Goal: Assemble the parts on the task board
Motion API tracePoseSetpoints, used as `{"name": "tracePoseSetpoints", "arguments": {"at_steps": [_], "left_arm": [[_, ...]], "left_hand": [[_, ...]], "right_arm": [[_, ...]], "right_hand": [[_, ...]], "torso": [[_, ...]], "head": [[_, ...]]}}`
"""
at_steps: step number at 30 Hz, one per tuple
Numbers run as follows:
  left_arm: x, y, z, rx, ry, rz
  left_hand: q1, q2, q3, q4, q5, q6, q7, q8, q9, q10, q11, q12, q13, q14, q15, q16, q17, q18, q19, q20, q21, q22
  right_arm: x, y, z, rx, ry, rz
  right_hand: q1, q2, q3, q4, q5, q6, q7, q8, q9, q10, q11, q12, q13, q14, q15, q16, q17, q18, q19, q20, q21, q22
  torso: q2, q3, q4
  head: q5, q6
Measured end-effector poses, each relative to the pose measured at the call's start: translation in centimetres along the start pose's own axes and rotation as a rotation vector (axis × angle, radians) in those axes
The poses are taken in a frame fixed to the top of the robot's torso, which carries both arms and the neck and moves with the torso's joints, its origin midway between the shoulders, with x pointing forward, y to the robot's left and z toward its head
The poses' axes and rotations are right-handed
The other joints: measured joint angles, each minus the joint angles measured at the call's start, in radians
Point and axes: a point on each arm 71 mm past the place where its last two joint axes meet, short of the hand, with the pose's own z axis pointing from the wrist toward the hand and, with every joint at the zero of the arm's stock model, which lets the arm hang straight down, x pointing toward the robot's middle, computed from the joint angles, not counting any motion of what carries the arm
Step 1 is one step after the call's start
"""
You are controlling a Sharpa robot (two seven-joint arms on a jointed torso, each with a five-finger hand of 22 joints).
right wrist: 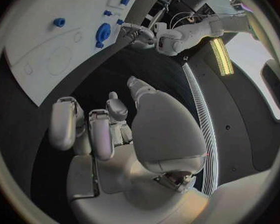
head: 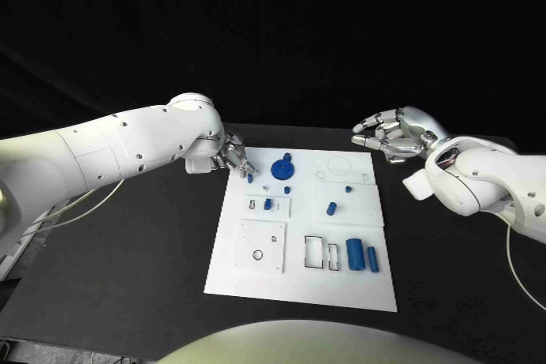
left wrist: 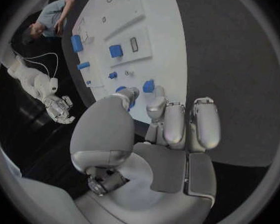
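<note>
The white task board (head: 233,273) lies in the middle of the table. A round blue part (head: 282,170) rests near its far left corner. My left hand (head: 233,157) hovers at that corner, and a small blue piece (head: 250,177) lies just beyond its fingertips (left wrist: 157,100); the thumb stands apart from that small blue piece (left wrist: 149,86). Small blue pieces (head: 267,204) (head: 331,208) stand mid-board, and two blue cylinders (head: 356,255) lie near the front right. My right hand (head: 393,135) hangs off the board's far right corner with bent fingers, thumb apart, holding nothing.
A raised white square plate (head: 264,249) covers the board's near left part, with slot outlines (head: 314,252) beside it. Black table (head: 125,277) surrounds the board on all sides. My white left forearm (head: 114,147) reaches in over the table's left part.
</note>
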Motion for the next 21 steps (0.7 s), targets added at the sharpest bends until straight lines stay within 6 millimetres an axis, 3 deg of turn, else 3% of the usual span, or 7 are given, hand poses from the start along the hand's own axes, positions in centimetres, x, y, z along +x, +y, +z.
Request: {"name": "tracePoseSetpoints", "arguments": {"at_steps": [14, 17, 21], "left_arm": [[0.35, -0.15, 0.23, 0.007, 0.01, -0.005], [0.37, -0.19, 0.24, 0.01, 0.01, -0.007], [0.39, -0.2, 0.26, 0.013, 0.011, -0.013]], "left_hand": [[0.105, 0.044, 0.057, -0.018, -0.01, 0.0, 0.0, 0.015, 0.001, 0.0, 0.0, 0.0, -0.003, 0.0, -0.007, 0.0, 0.0, 0.0, 0.0, 0.0, 0.005, 0.007], [0.119, 0.047, 0.069, -0.022, -0.014, 0.0, 0.0, 0.018, 0.001, 0.004, -0.004, 0.0, -0.005, 0.0, -0.007, 0.0, 0.0, -0.016, 0.004, -0.004, 0.005, 0.008], [0.146, 0.059, 0.094, -0.033, -0.021, 0.002, -0.002, 0.03, 0.004, 0.006, -0.006, 0.0, -0.004, 0.0, -0.007, 0.0, 0.0, -0.016, 0.004, -0.004, 0.011, 0.015]], "right_arm": [[0.0, -0.04, 0.03, 0.001, 0.0, 0.0], [0.0, -0.04, 0.04, 0.001, 0.0, 0.0], [0.01, -0.04, 0.05, 0.001, 0.0, 0.0]], "right_hand": [[0.0, 0.0, 0.0, 0.0, 0.0, 0.0, 0.0, 0.0, 0.0, 0.0, 0.0, 0.0, -0.001, 0.0, 0.0, 0.0, 0.0, 0.0, 0.0, 0.0, 0.0, 0.0], [0.0, 0.0, 0.0, 0.0, 0.0, 0.0, 0.0, 0.0, 0.0, 0.0, 0.0, 0.0, -0.001, 0.0, 0.0, 0.0, 0.0, 0.0, 0.0, 0.0, 0.0, 0.0], [0.0, 0.0, 0.0, 0.0, 0.0, 0.0, 0.0, 0.0, 0.0, 0.0, 0.0, 0.0, -0.001, 0.0, 0.0, 0.0, 0.0, 0.0, 0.0, 0.0, 0.0, 0.0]], "torso": [[0.0, 0.0, -0.0001], [-0.001, 0.0001, 0.0003], [-0.001, 0.0002, 0.0002]], "head": [[-0.005, -0.004], [-0.006, -0.004], [-0.005, -0.005]]}}
